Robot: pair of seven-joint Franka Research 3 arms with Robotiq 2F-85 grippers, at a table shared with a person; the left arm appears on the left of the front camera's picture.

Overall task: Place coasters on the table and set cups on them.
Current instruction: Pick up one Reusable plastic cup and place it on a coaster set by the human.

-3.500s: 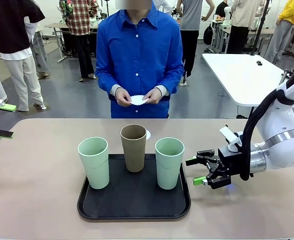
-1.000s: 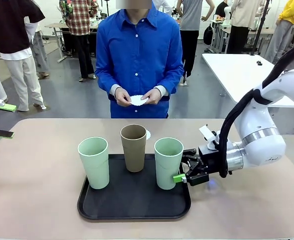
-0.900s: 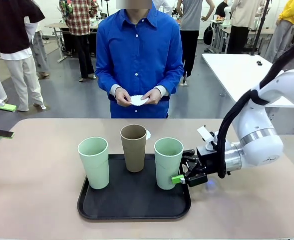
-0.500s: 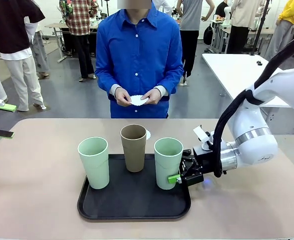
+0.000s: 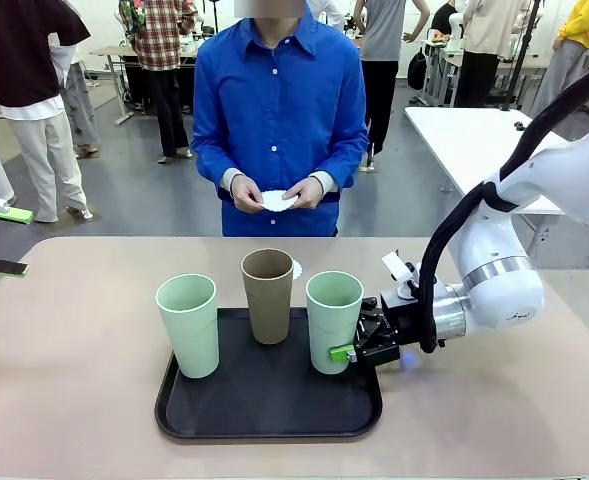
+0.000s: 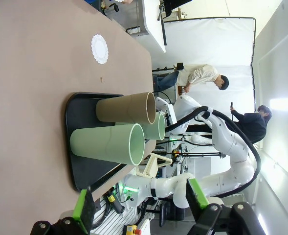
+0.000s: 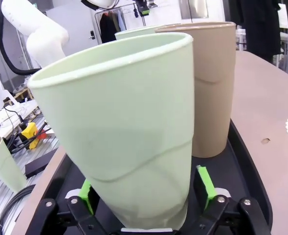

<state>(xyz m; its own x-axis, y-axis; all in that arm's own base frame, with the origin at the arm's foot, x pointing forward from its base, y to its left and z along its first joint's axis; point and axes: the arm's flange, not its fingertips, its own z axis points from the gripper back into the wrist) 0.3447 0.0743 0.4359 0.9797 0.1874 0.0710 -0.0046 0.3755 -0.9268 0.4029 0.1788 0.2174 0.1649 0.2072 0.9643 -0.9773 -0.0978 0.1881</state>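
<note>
Cup [image 5: 334,322], mint green, stands on the tray [image 5: 269,415]: your right tool [image 5: 348,346] has advanced to straddle its base, jaws open, nothing clamped yet. Beyond, one coaster [image 6: 99,48] waits on the desk [image 5: 84,330], so lifting looks imminent.

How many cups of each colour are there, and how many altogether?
Green cups: 2 (left green cup, right green cup)
Brown cup: 1
Total: 3 cups, all standing on the black tray.
</note>
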